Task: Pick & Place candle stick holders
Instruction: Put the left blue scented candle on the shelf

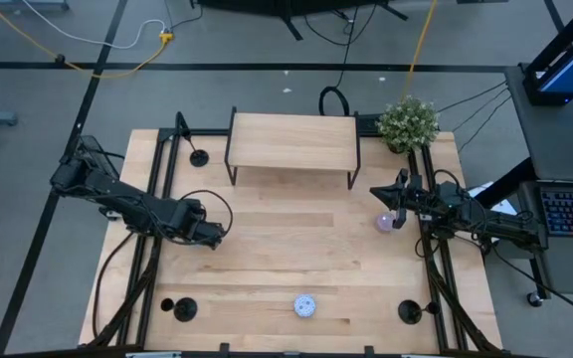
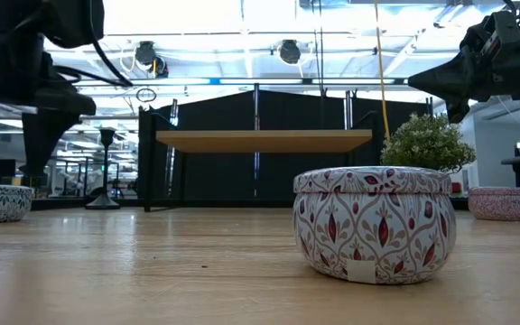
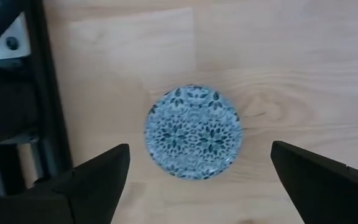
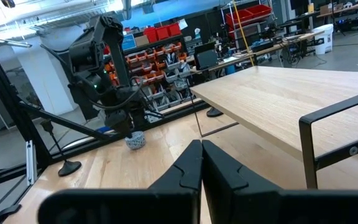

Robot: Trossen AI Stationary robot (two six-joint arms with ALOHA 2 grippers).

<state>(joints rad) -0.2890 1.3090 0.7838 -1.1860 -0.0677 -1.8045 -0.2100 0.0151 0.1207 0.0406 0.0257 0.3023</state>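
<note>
Hovering over a blue-patterned round tin [image 3: 192, 132] on the table [image 1: 267, 249], our left gripper [image 3: 197, 174] has its fingers spread wide. Our right gripper [image 4: 201, 163] (pressed together, holding nothing) waits near a pink tin [image 1: 385, 222]. Candle stick holders [image 1: 199, 156] stand at the table's corners, well apart.

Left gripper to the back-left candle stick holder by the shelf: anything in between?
Nothing visible between the left gripper and that candle stick holder, only bare table. A blue patterned tin sits directly below the open gripper.
</note>
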